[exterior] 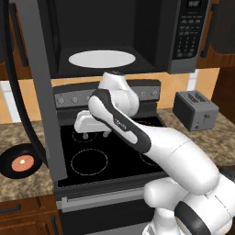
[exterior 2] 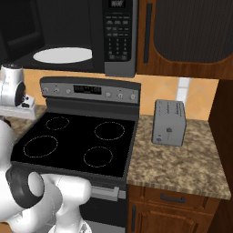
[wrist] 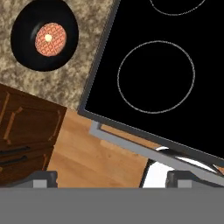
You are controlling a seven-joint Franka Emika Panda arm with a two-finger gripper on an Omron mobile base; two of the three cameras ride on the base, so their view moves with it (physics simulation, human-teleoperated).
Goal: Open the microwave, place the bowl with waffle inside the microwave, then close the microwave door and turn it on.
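Microwave [exterior: 137, 32] first, taken from the left base view: it hangs above the stove [exterior: 110, 151] with its cavity exposed and the white round plate [exterior: 102, 58] bare inside. The microwave door [exterior: 43, 87] is swung fully out to the left of the stove, edge-on to the camera. On the granite counter [exterior: 23, 183] left of the stove sits the bowl [exterior: 20, 161], with the waffle [exterior: 22, 162] lying in it. The gripper [exterior: 94, 134] hangs over the stove's back-left burner, its jaws spread and nothing between them.

From the right base view, the keypad [exterior 2: 119, 32] sits above the stove's back panel, the plate shows pale in the open cavity, and a toaster [exterior 2: 169, 122] stands on the counter to the right of the stove, well apart from the work.

In the hand view the camera looks down over the stove's front-left corner; the bowl lies beyond the stove's edge on the counter, upright, the waffle centred in it, and both finger tips [wrist: 43, 178] stand wide apart at the bottom.

Opening looks done, so the step in hand is fetching the bowl. The next move calls for carrying the hand off the stove toward the counter, lowering over the bowl's rim and pinching one wall without tipping the waffle out.
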